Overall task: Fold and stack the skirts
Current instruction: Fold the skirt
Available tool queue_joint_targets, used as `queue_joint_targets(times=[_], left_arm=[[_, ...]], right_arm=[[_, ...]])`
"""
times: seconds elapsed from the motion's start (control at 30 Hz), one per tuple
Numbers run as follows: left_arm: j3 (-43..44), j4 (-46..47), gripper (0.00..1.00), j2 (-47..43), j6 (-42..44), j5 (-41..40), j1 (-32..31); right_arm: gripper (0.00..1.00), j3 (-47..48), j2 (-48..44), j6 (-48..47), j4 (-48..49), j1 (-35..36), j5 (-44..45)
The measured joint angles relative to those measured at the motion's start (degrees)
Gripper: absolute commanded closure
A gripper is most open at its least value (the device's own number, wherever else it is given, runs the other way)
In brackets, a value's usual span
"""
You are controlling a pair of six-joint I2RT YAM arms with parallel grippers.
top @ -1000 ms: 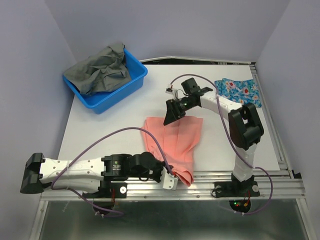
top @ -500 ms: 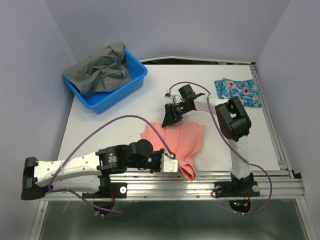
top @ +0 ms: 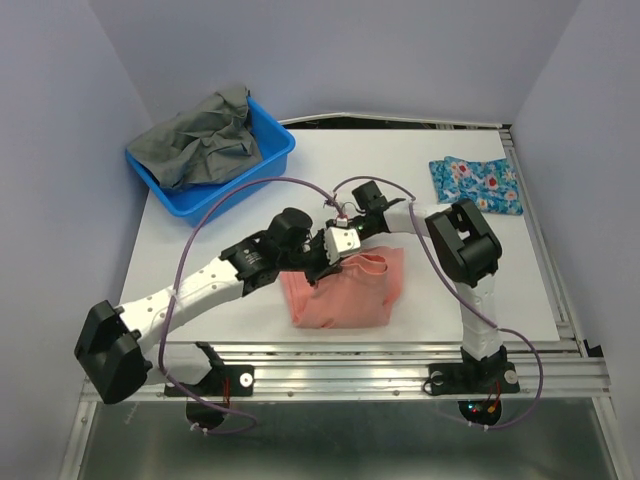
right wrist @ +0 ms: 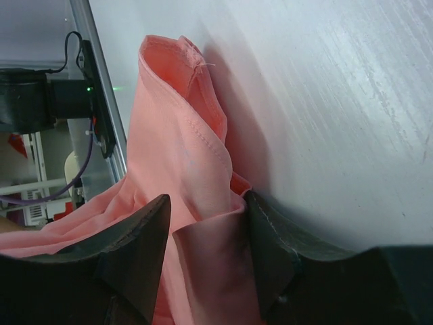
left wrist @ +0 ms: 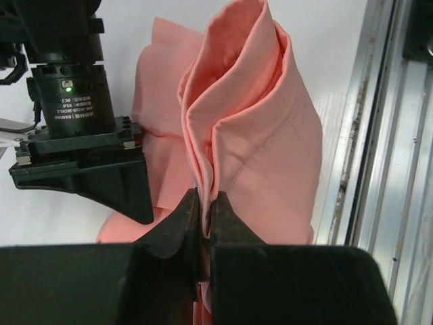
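Our left claw (left wrist: 203,215), clenched on the pink skirt (top: 345,295), has carried its hem away from the table's (top: 200,265) near edge, halving it. Our right claw (right wrist: 203,223) straddles the fold; whether it grips, we cannot tell.

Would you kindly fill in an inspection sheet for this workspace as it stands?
Surface: white table.
Job's things: pink skirt bunched near the front edge; blue floral skirt lying at far right.
Clutter: blue basket at far left, holding grey cloth.
Grippers: left gripper shut on a pink skirt fold; right gripper straddles another fold, grip unclear.
Cables: purple cable loops over the table from the left arm; second cable hangs along the right arm.
Surroundings: lavender walls; metal rail at near edge.
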Motion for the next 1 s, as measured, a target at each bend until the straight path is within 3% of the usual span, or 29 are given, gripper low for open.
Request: queue_joint_targets(times=[0.3, 0.7, 0.83, 1.0], left_arm=[[0.24, 5.55, 1.00, 10.78, 1.40, -0.04, 6.80], [0.02, 14.27, 1.00, 18.25, 4.61, -2.67, 7.67], [-0.11, 16.57, 1.00, 19.63, 4.90, -3.08, 7.65], [0.72, 18.88, 1.00, 20.31, 5.84, -5.60, 7.82]], right_arm=[[0.48, -0.15, 0.00, 0.70, 0.33, 0.07, -1.05], [0.53, -0.07, 0.59, 0.70, 0.44, -0.28, -2.99], [0.34, 1.01, 2.05, 0.79, 0.31, -1.07, -3.30], [0.27, 4.79, 2.78, 2.16, -0.11, -2.95, -1.81]])
